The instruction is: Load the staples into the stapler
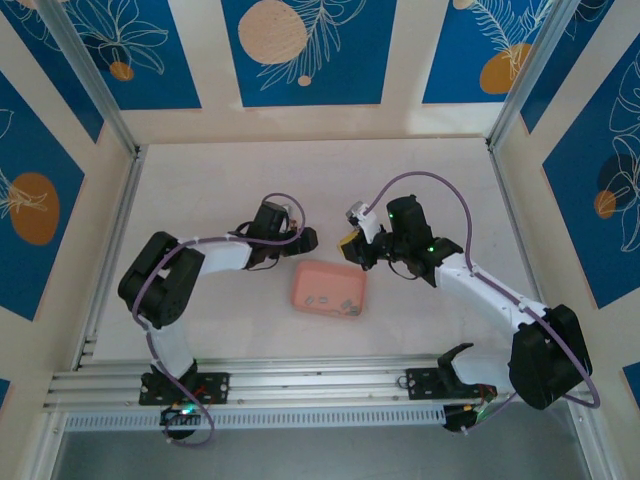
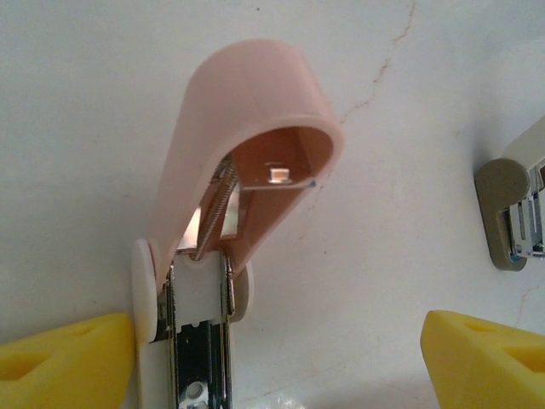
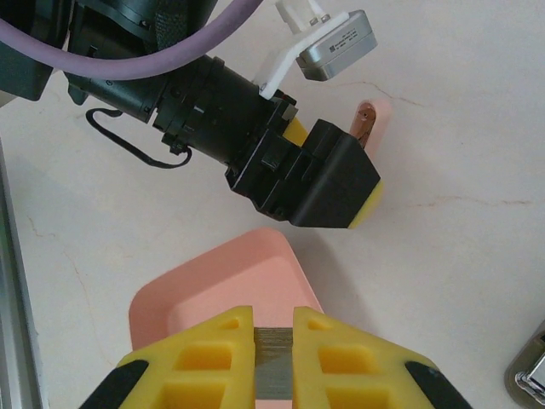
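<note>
Your right gripper (image 3: 274,325) is clamped tight on a short grey strip of staples (image 3: 274,366), pinched flat between the two yellow fingers (image 3: 209,358). It hangs over the far end of the pink tray (image 3: 230,281). From the top camera the right gripper (image 1: 352,250) sits just past the tray's (image 1: 325,278) far right corner, and a few more small grey pieces lie in the tray near its near edge. Your left gripper (image 2: 277,366) is spread wide with nothing gripped. The stapler (image 2: 247,128) stands in the gap, close against the left-hand yellow finger (image 2: 68,358) and well apart from the right-hand one; can't tell if that finger really touches the white hinge disc. The stapler's pink lid is swung up, spring showing, with the metal channel below it open to view. From the right wrist camera the stapler's pink lid (image 3: 375,119) pokes out behind the left gripper's black body. From the top camera the left gripper (image 1: 305,240) is just beyond the tray's far left corner, on the pale table (image 1: 220,180), with the two grippers near each other.
</note>
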You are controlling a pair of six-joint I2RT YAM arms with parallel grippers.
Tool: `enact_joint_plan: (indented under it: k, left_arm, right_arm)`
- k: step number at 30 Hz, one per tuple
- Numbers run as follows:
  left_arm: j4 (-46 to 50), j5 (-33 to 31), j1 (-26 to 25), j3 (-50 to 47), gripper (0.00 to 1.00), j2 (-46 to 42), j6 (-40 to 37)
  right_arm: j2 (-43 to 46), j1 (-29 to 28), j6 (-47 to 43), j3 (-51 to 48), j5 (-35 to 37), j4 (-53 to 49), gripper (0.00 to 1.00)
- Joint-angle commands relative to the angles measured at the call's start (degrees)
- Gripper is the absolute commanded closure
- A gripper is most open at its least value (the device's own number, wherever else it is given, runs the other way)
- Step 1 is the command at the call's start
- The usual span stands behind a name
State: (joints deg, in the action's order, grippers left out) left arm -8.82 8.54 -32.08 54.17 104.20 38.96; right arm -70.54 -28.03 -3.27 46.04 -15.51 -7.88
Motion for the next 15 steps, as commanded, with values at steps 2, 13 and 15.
enact_joint_plan:
  k: [2,13,15]
  left_arm:
    - [-4.04,2.98,-1.74,1.18,0.14,1.38,0.94]
    - [-3.84,-0.91,-1.85,-1.67,0.14,-3.75,-0.84]
    - [-3.83,-3.04,-1.72,-3.38,0.13,-6.11,-1.41]
  right_arm:
    - [1.97,0.31,1.74,-1.02,-1.82,1.52,0.86]
    - [1.96,0.43,8.06,-0.67,0.87,3.48,0.86]
    - [1.17,0.47,11.15,-0.1,3.76,3.3,0.86]
